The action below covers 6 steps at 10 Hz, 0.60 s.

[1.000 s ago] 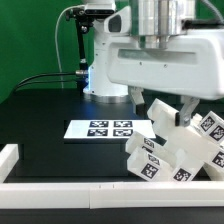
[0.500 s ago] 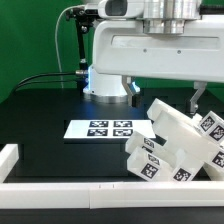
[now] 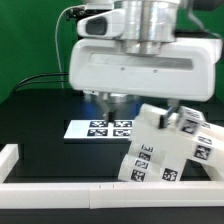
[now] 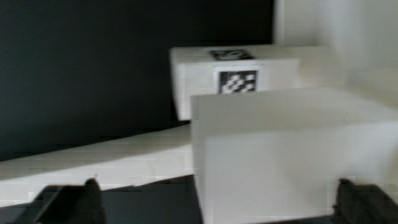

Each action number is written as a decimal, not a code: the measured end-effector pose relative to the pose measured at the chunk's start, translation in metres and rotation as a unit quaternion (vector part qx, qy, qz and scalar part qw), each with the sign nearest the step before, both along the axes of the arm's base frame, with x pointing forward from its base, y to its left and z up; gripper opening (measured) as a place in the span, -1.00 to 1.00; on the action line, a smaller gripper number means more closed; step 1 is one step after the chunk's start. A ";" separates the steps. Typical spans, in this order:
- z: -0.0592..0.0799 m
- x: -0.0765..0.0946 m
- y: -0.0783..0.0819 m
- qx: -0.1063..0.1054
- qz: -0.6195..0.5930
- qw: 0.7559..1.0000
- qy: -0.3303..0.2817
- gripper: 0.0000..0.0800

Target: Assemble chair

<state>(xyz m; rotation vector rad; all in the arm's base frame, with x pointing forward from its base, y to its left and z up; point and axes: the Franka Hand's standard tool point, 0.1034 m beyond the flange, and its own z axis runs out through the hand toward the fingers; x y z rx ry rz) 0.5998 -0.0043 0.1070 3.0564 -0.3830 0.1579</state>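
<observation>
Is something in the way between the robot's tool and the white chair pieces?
Nothing visible is. In the wrist view the open tool looks straight at a white chair block, with no other thing in front of it.

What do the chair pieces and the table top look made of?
Chair pieces: likely hard plastic, matte white; uniform colour, no grain, crisp blocky edges, black-and-white tags on the faces. Table top: black and matte, almost no glare; a mat or painted board, the look leaves it open.
</observation>
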 end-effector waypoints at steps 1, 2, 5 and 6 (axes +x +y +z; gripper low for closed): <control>-0.006 -0.001 -0.021 0.002 -0.002 1.000 0.002 0.62; -0.005 0.002 -0.029 0.002 -0.008 1.000 -0.004 0.62; -0.005 0.001 -0.034 0.002 -0.014 1.000 -0.002 0.62; 0.000 0.000 -0.033 0.010 -0.016 1.000 0.010 0.62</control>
